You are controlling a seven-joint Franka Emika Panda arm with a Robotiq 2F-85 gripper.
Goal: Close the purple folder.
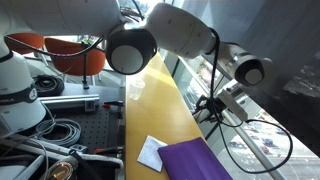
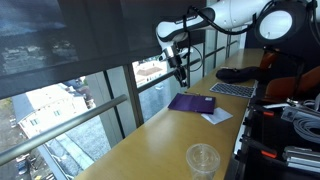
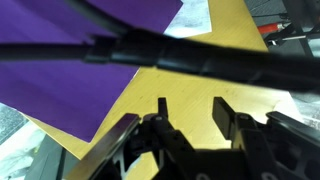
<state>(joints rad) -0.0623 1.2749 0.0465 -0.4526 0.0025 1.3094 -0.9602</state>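
I log a long yellow wooden counter (image 2: 140,140) running along a row of tall windows (image 2: 150,85). A dark roller shade (image 2: 70,35) is drawn over their upper part, and daylight falls on the buildings (image 2: 45,105) far below. On the room side I note an orange chair (image 1: 75,50) and a black perforated bench (image 1: 95,125) strewn with coiled cables (image 1: 55,130).

The thin, flat, deep purple rectangular folder (image 1: 195,160) lies level on the yellow desk (image 1: 160,100), bottom centre in an exterior view, purple cover up, white paper sheets (image 1: 152,152) protruding from one edge.
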